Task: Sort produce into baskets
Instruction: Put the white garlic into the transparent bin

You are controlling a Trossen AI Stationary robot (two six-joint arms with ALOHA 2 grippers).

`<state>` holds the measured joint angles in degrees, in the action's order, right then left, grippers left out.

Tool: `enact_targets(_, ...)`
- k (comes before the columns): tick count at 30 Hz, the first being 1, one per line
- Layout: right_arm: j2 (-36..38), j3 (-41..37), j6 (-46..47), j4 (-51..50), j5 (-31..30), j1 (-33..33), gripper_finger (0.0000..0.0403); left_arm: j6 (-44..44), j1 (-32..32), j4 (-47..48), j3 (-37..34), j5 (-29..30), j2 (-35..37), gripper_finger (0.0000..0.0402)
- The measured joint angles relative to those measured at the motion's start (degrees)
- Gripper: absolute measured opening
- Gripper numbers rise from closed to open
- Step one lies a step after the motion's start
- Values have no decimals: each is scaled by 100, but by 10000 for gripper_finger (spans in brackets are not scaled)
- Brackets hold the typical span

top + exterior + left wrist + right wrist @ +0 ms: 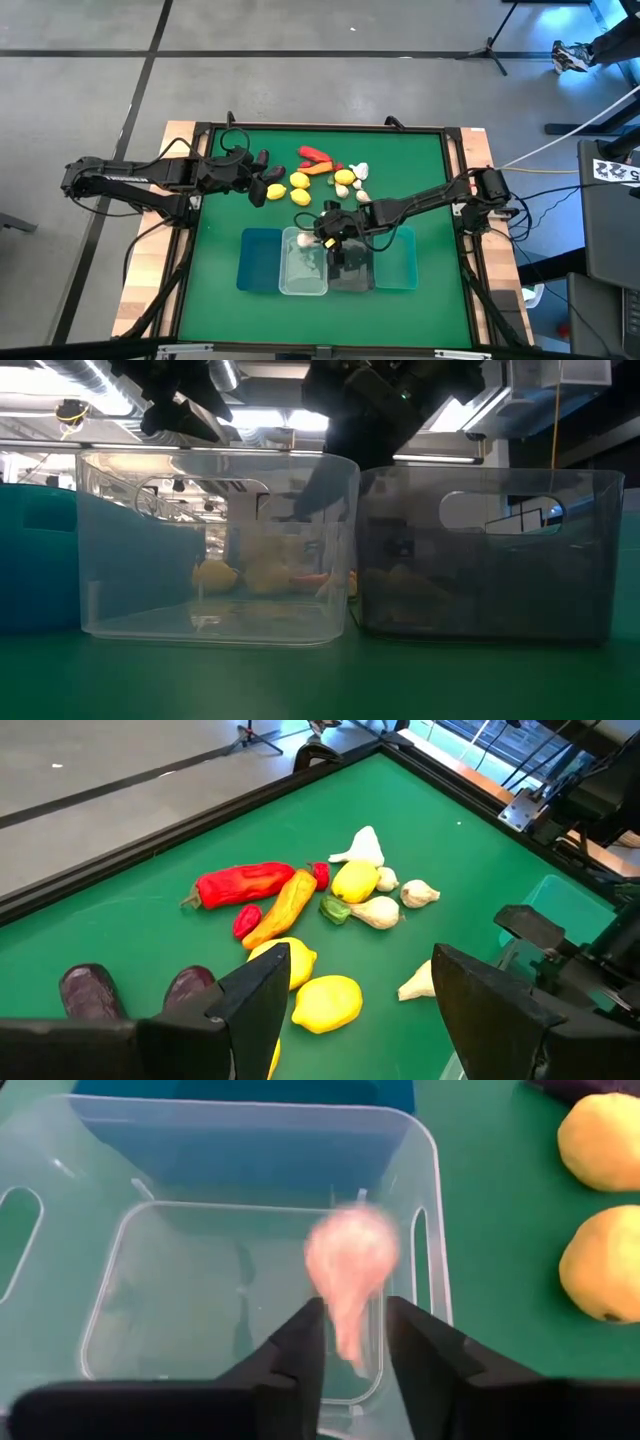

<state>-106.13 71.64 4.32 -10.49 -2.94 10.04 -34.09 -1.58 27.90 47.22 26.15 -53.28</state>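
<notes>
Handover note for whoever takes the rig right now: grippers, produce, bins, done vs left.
Right gripper: above the clear bin, fingers parted, a garlic bulb blurred just past them over the bin, apparently just let go.
Left gripper: open, hovering over the lemons at the pile.
Bins in a row: blue bin, clear, dark grey bin, teal bin.
Done: at most the one garlic.
Left: purple pieces, red pepper, orange one, lemons, remaining garlic all on the green mat.
</notes>
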Motion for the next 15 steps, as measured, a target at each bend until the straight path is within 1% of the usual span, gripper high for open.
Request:
enact_targets(2, 0, 0, 17, -23, 0, 2, 132, -2, 0, 0, 0, 0, 0, 237)
enact_targets(5, 0, 2, -20, -10, -104, 2, 150, -2, 0, 3, 0, -1, 0, 237)
enact_targets(8, 75, 156, -211, -272, -654, 7, 158, -2, 0, 9, 0, -2, 0, 237)
enact_targets(12, 282, 636, -492, -844, -1462, -40, 163, -2, 0, 15, 2, 0, -2, 237)
enact_targets(13, 307, 779, -494, -1071, -1563, -60, 163, -2, 0, 19, 2, -2, -2, 237)
enact_targets(15, 375, 1052, -473, -1561, -1580, -175, 163, 0, -1, 20, 2, -2, -2, 237)
